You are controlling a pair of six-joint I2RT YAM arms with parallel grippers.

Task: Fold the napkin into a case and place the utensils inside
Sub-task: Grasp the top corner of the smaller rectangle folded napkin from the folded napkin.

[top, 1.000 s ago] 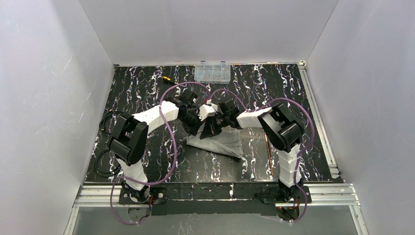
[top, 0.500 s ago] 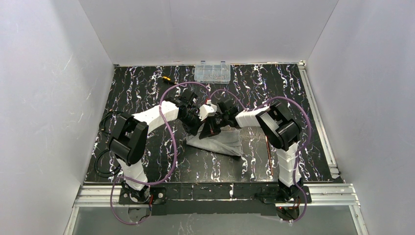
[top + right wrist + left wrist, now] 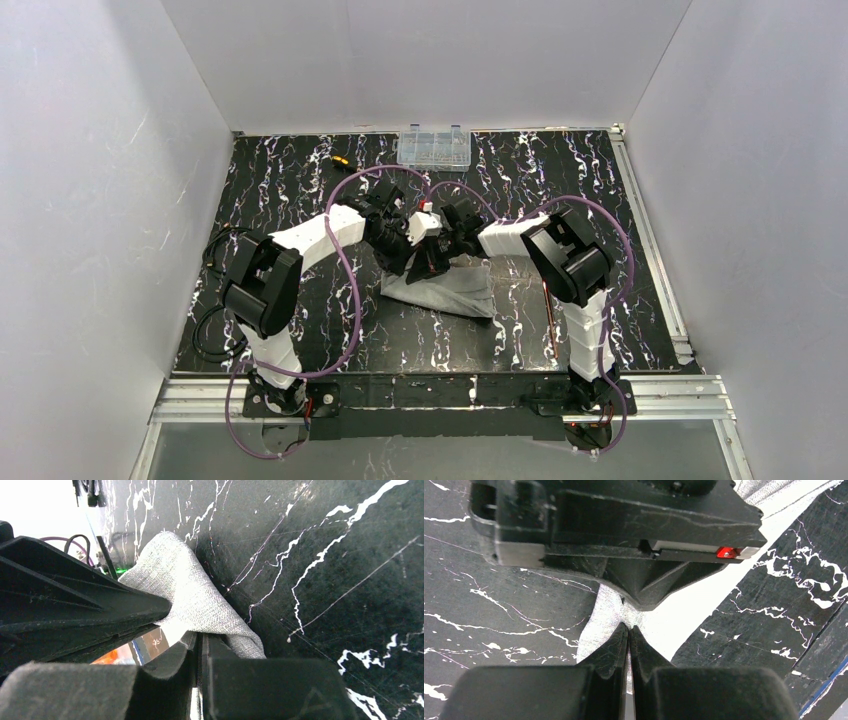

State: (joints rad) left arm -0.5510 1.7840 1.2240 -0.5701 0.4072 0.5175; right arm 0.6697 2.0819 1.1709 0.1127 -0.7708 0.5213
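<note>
Centre of bench: napkin [image 3: 452, 291], light-grey cloth folded into a layered wedge, lies on the black, white-veined bench [image 3: 290, 190]. Its far-left end sits under the two grippers.
Left gripper [image 3: 629, 630]: jaws closed tip to tip, pinching a puckered edge of the napkin; no gap shows between the fingers.
Right gripper [image 3: 196, 642]: jaws nearly together with only a thin slit between them, clamped on a rounded fold of the napkin that bulges out on the far side of the fingers.
Gripper relation: the two grippers face each other, tips very close, with the cloth running as a broad band between them in the left wrist view.
Left arm [image 3: 330, 228]: reaches from the near-left corner toward bench centre.
Right arm [image 3: 505, 240]: reaches from the near-right corner toward bench centre, elbow raised over the right half of the bench.
Utensils [image 3: 547, 305]: thin copper-brown metal, seen as one line lying flat right of the napkin and apart from it, running near to far beside the right arm and partly hidden by it. How many pieces there are cannot be told.
Compartment box [image 3: 433, 147]: clear plastic, at the middle of the far edge, well apart from the napkin.
Screwdriver [image 3: 341, 160]: short, orange-and-black, near the far edge, left of the compartment box.
</note>
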